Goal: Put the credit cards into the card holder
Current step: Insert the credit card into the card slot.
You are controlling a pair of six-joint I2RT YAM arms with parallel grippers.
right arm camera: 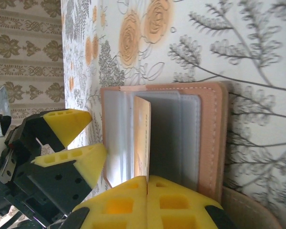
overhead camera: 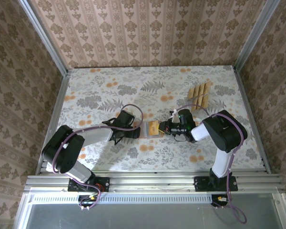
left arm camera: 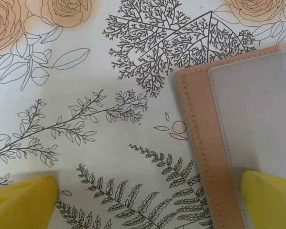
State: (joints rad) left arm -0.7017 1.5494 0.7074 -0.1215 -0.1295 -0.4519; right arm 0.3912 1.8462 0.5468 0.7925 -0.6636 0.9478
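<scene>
Card holder (overhead camera: 155,129) lies open mid-desk (overhead camera: 109,81), between both grippers. Right gripper (right arm camera: 148,188): jaws together, clamped on one credit card (right arm camera: 142,138); card stands on edge inside open holder, against grey pockets. Left gripper (left arm camera: 143,205): jaws wide apart, one over holder's inner pocket, other over bare desk. Slatted wooden rack at far right, well apart from holder.
</scene>
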